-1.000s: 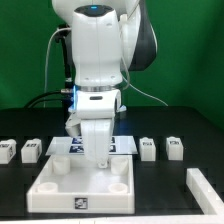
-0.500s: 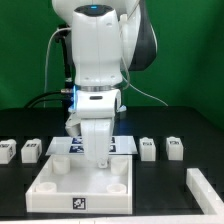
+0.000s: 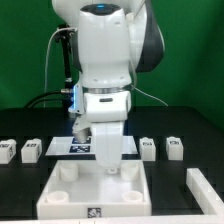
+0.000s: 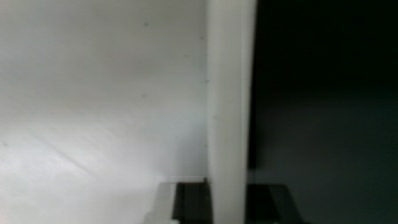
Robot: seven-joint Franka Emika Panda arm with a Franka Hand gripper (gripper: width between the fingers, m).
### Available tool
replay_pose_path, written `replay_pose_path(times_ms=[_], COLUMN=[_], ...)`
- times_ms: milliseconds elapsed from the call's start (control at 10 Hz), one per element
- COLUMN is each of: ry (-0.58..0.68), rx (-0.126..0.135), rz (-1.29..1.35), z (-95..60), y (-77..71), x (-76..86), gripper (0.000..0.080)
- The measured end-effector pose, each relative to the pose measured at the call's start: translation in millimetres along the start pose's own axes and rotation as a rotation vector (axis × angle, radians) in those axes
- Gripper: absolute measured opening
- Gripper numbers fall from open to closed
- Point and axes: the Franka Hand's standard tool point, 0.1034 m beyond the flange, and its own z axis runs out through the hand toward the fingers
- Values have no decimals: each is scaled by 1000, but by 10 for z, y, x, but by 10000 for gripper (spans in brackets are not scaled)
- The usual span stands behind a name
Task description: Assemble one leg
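Several legs, small white tagged blocks, stand in a row on the black table: two at the exterior view's left point(image 3: 7, 150) point(image 3: 32, 150) and two at its right point(image 3: 148, 147) point(image 3: 176, 148). None is held. My gripper point(image 3: 108, 166) points down at the far rim of the large white square panel point(image 3: 95, 198) with round corner sockets. In the wrist view the gripper point(image 4: 230, 202) has one dark finger point(image 4: 192, 203) on each side of the panel's thin upright rim point(image 4: 230, 100). It is shut on that rim.
The marker board point(image 3: 80, 147) lies flat behind the panel, partly hidden by the gripper. A long white bar-shaped part point(image 3: 205, 187) lies at the exterior view's right front. Cables hang behind the arm.
The arm and the panel have shifted together toward the exterior view's right and a little nearer the camera. The legs have not moved.
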Motion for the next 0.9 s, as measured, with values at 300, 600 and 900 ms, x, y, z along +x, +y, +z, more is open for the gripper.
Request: replay_pose_path(times_ms=[300,600,900], ry=[19,19,23], rx=[21,47,61], rz=[-38,-43,-33], z=[26,33,37], y=[214,208,198], x=[354,543,637], gripper=[59,61,62])
